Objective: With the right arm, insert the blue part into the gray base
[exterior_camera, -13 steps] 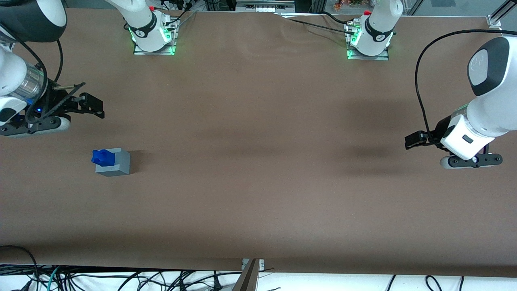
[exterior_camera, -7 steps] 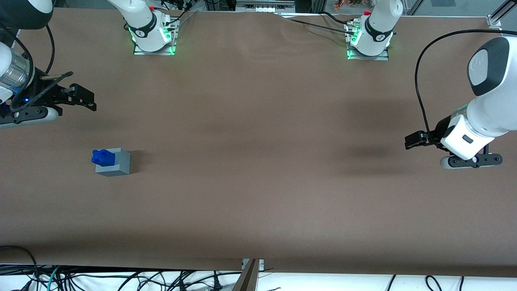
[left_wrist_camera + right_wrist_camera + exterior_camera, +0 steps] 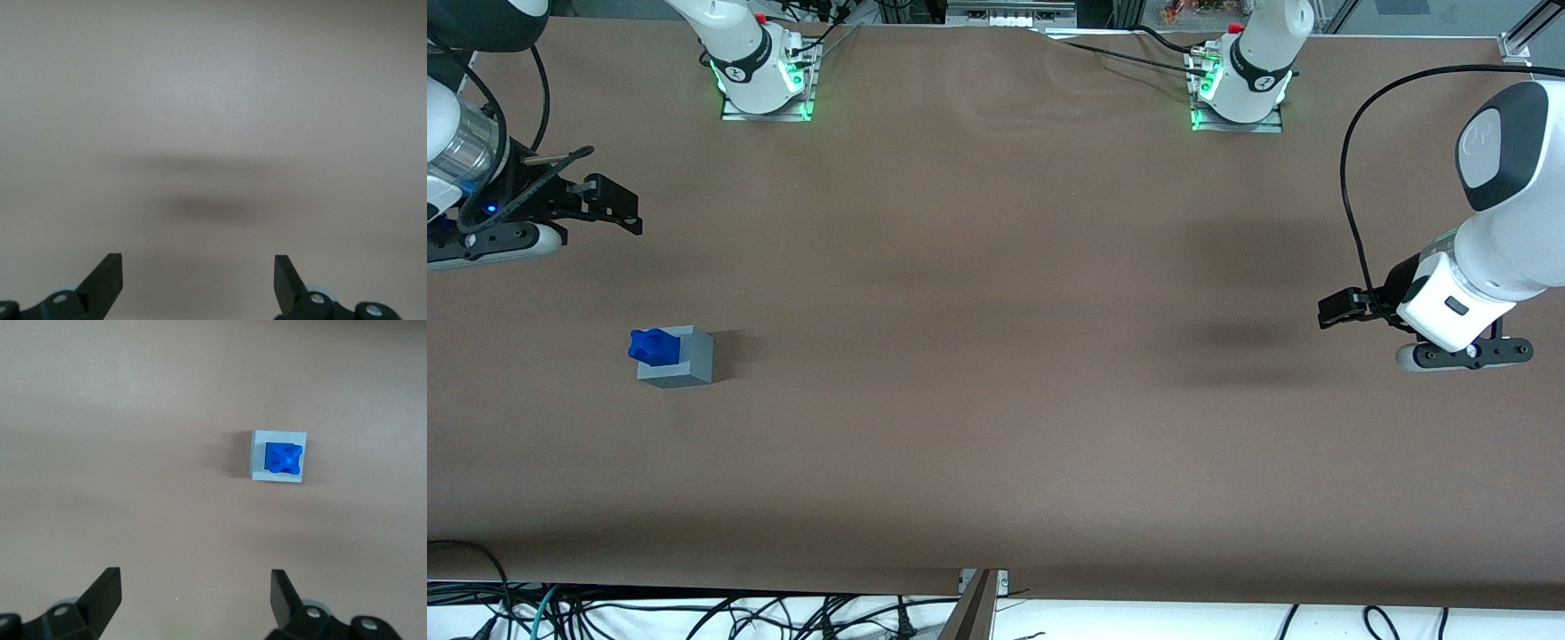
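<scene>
The blue part (image 3: 649, 346) stands in the top recess of the gray base (image 3: 694, 357), its knobby top sticking up above the cube. The pair rests on the brown table toward the working arm's end. My right gripper (image 3: 618, 209) hovers apart from them, farther from the front camera and higher, open with nothing between its fingers. In the right wrist view the gray base (image 3: 259, 453) with the blue part (image 3: 284, 459) in it lies well ahead of the open gripper (image 3: 195, 587), off to one side of its centre line.
Two arm bases with green lights (image 3: 765, 84) (image 3: 1236, 93) are bolted along the table edge farthest from the front camera. Cables (image 3: 694, 613) hang below the near edge of the brown table (image 3: 996, 400).
The right gripper has drawn back from the block pair, farther from the front camera and toward the working arm's end. The blue part and gray base have not moved.
</scene>
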